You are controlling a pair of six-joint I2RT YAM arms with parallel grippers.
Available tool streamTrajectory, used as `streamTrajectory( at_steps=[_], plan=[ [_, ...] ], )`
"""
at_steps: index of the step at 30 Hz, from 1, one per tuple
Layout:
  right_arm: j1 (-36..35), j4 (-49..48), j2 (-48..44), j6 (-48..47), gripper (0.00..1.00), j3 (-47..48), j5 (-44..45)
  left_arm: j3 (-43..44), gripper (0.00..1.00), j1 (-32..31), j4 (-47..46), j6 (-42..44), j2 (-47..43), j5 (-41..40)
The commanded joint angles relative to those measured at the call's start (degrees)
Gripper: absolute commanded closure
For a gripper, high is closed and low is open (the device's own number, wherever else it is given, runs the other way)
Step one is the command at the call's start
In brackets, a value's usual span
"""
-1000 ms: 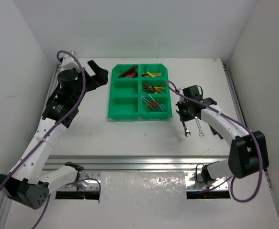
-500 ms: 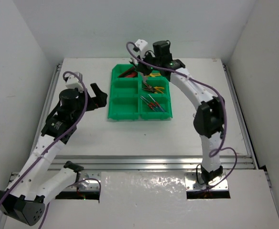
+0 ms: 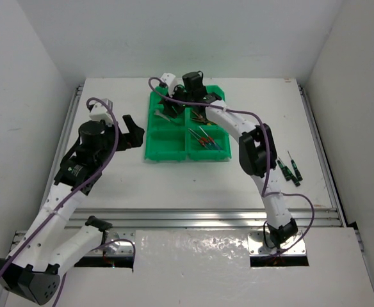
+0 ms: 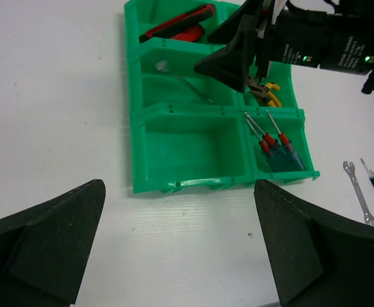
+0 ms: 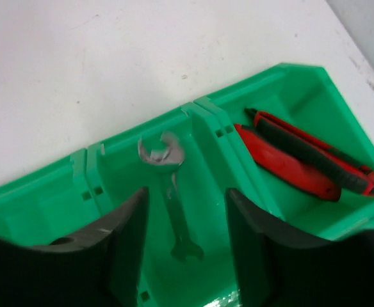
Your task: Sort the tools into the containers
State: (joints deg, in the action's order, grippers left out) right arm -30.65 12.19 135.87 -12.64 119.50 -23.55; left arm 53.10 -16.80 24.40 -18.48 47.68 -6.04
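Observation:
The green tray of containers (image 3: 187,156) sits at the table's middle back. My right gripper (image 3: 174,105) hangs over its middle-left bin, jaws open. A silver wrench (image 5: 171,192) lies loose in that bin between the open fingers of the right gripper (image 5: 184,246), touching neither. Red-and-black tools (image 5: 302,163) fill the far-left bin. Yellow-handled pliers (image 4: 271,96) and blue-handled screwdrivers (image 4: 278,146) lie in the right-column bins. My left gripper (image 3: 133,131) is wide open beside the tray's left edge, and the left gripper (image 4: 180,249) holds nothing.
Three green-and-black screwdrivers (image 3: 288,169) lie on the table right of the tray, with another silver wrench (image 4: 357,201) next to them. The near-left bin (image 4: 190,150) holds nothing. The right arm's forearm (image 3: 254,150) stretches across the table beside the tray.
The right arm swung from the table's right side to the tray, then to the middle-left bin. Its jaws opened and the wrench now lies in that bin. The left gripper moved down and a little sideways.

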Motion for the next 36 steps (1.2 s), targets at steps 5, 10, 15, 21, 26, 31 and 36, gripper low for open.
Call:
streamTrajectory(
  at_steps=[5, 10, 15, 21, 26, 31, 36],
  plan=[
    [1.2, 7.7, -13.1, -0.7, 0.24, 2.6, 9.7, 0.6, 0.00, 0.1, -0.8, 0.9, 0.5, 1.0],
    [13.6, 38.5, -25.3, 11.7, 0.18, -12.3, 17.9, 1.0, 0.00, 0.1, 0.2, -0.8, 0.5, -1.1],
    [23.5, 27.5, -43.4, 16.2, 0.12, -53.4, 23.3, 1.6, 0.00, -0.5, -0.2, -1.3, 2.3, 1.4],
    [26.8, 28.4, -39.7, 18.0, 0.17, -55.6, 26.1, 1.7, 0.00, -1.2, -0.4, -0.2, 4.7, 8.4],
    [28.0, 25.8, -34.5, 18.4, 0.23, -56.7, 28.9, 0.2, 0.00, -1.2, -0.7, 0.7, 2.9, 8.1],
    [29.2, 20.3, -32.5, 19.1, 0.24, -59.9, 28.9, -1.0, 0.00, -1.2, -0.8, 1.6, 3.1, 9.5],
    [31.0, 19.7, -27.7, 18.3, 0.32, -60.0, 27.0, -1.2, 0.00, -1.2, -1.1, 1.7, 2.8, 10.3]
  ],
)
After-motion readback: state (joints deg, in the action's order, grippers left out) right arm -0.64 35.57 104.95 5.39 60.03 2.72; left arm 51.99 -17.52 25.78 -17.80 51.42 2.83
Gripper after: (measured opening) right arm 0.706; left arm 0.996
